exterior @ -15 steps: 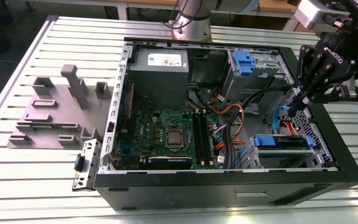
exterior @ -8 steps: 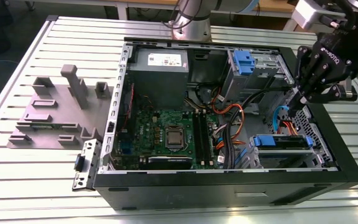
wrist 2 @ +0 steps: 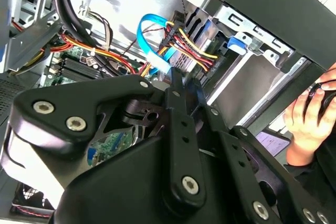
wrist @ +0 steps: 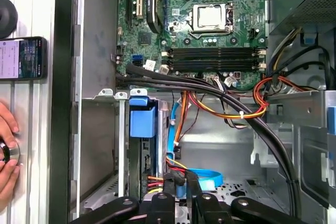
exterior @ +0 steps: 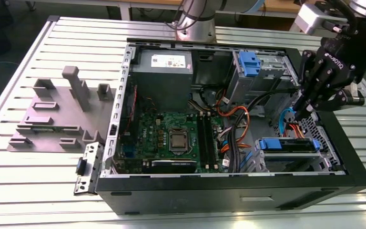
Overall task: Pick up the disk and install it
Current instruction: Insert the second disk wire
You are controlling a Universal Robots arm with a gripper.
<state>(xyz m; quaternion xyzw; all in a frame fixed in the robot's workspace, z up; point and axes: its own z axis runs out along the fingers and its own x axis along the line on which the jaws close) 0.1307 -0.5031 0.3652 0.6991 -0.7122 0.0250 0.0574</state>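
Observation:
The disk [exterior: 289, 145] lies in the drive cage at the case's corner on the exterior view's right, its blue carrier frame facing the motherboard. In the first wrist view the disk [wrist: 142, 120] stands edge-on between the cage's metal walls. My gripper [exterior: 300, 113] hangs just beyond the cage, over the case's side wall, with its fingers slightly open and nothing visibly between them. In both wrist views the gripper [wrist: 182, 180] [wrist 2: 184, 83] is nearly shut, right beside a looped blue data cable [wrist: 202, 173] and a bundle of red, yellow and black power wires [wrist 2: 191, 51].
The open black computer case [exterior: 234, 183] holds a motherboard [exterior: 170, 133], a grey power supply [exterior: 164, 64] and a blue clip [exterior: 249, 64] in the far bay. A grey fixture plate [exterior: 55, 109] lies at the exterior view's left. A person's hand [wrist: 6, 150] and a phone [wrist: 23, 59] are beside the case.

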